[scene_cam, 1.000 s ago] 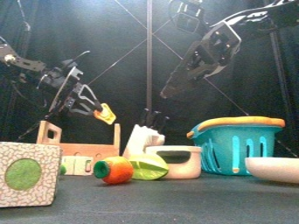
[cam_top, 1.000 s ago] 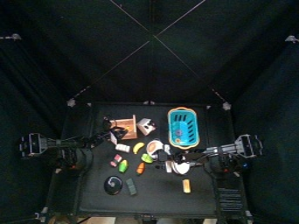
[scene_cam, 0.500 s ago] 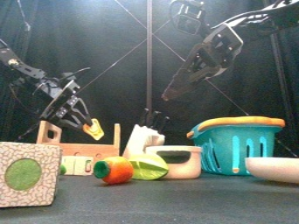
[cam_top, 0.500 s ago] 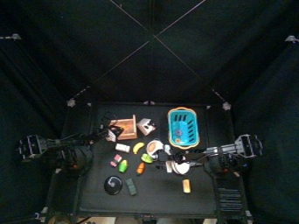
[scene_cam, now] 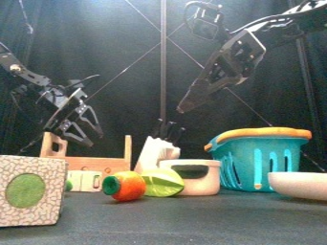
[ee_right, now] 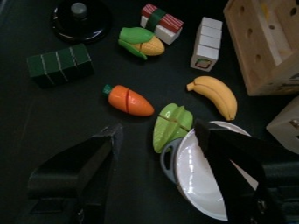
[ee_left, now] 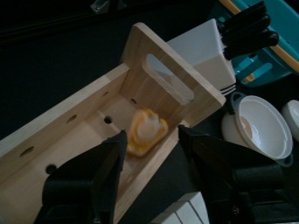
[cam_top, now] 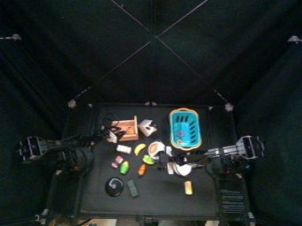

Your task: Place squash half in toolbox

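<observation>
The squash half [ee_left: 146, 129], pale yellow, lies on the floor of the toolbox [ee_left: 70, 131], a light wooden box with a handle cut-out in its end wall. My left gripper [ee_left: 152, 144] hangs open just above it, holding nothing. In the front view the left gripper [scene_cam: 79, 122] hovers over the toolbox [scene_cam: 96, 163], whose wall hides the squash. My right gripper [scene_cam: 189, 99] is raised high over the table's middle, open and empty. From above, the toolbox [cam_top: 130, 129] sits at the table's back left.
A turquoise basket [scene_cam: 262, 153] stands at the right, with a white bowl [scene_cam: 300, 182] in front of it. Below the right gripper lie a carrot [ee_right: 131, 101], a star fruit [ee_right: 173, 127], a banana [ee_right: 214, 94] and corn [ee_right: 142, 42]. A cube with a green disc [scene_cam: 32, 191] stands front left.
The left gripper came down toward the toolbox with the squash half, then opened. The squash half now lies in the box, free of the jaws. The right arm barely moved.
</observation>
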